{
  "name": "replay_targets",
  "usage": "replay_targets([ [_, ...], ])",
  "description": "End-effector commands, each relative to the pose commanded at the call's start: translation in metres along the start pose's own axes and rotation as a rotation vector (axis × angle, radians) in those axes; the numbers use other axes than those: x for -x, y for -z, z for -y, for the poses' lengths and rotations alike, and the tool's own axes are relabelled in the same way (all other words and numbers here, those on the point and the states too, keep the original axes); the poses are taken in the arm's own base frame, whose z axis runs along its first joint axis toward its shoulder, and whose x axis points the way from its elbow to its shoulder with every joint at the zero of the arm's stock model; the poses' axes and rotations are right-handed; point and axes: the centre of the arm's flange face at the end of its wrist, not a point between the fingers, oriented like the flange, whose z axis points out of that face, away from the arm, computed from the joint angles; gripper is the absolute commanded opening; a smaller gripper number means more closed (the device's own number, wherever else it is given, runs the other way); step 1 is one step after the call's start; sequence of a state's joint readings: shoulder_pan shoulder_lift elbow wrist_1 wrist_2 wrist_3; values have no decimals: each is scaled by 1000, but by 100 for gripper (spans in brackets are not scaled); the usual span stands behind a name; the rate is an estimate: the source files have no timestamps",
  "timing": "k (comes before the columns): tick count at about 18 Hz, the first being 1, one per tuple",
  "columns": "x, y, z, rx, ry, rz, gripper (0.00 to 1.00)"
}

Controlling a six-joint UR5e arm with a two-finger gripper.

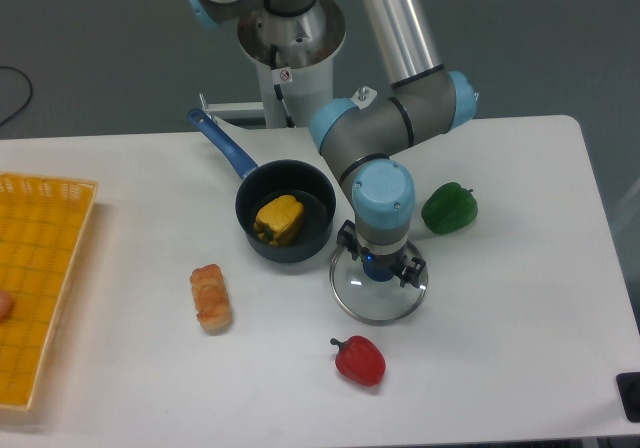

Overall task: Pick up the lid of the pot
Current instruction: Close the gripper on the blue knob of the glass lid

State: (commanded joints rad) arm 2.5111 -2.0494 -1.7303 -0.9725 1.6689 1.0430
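The claw (382,254) is placed over the see-through pot lid (375,304), with its two fingers spread wide, one on each side of the blue knob (378,269); whether the knob is touched cannot be told. The lid is seen flat on the white table (130,318), between the black pan (315,188) and the red toy (360,362).

Grey arm (427,108), pale-blue joint caps (465,99)

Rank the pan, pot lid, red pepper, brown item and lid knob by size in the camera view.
1. Pan
2. Pot lid
3. Red pepper and brown item: too alike to rank
4. Lid knob
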Motion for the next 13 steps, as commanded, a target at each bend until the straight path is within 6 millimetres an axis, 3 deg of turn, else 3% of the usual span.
replay_targets([
  [6, 1, 3, -1, -1, -3, 3, 78],
  [13, 2, 7, -2, -4, 2, 8, 62],
])
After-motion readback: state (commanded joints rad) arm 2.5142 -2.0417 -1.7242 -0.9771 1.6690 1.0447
